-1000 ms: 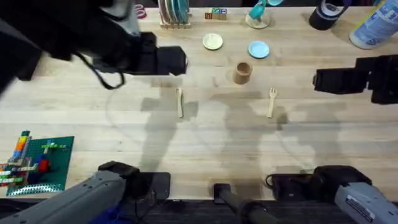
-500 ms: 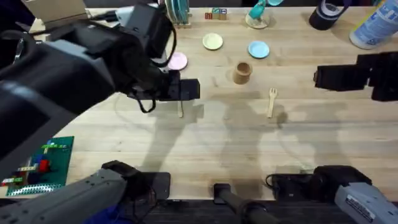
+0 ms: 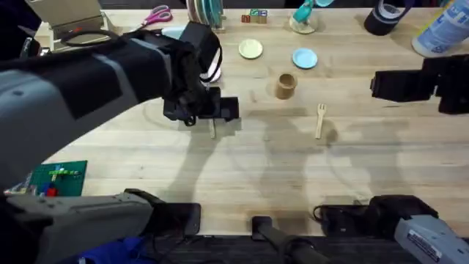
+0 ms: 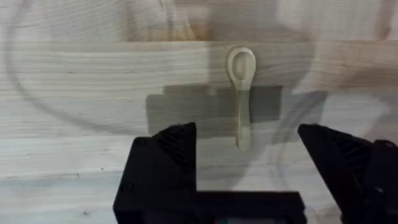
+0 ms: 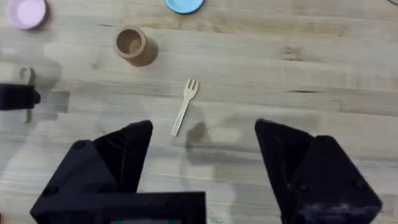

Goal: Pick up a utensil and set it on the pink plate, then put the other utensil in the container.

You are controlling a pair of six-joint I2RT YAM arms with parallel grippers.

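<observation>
Left tool (image 4: 247, 146) lower — astride spoon (image 4: 241, 87)

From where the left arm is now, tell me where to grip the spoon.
Take the spoon by its slim handle, about mid-length, coming straight down from above. It lies flat on the table, with its handle end between the open fingers of the left gripper; the rounded bowl is a wider, poorer hold.
</observation>
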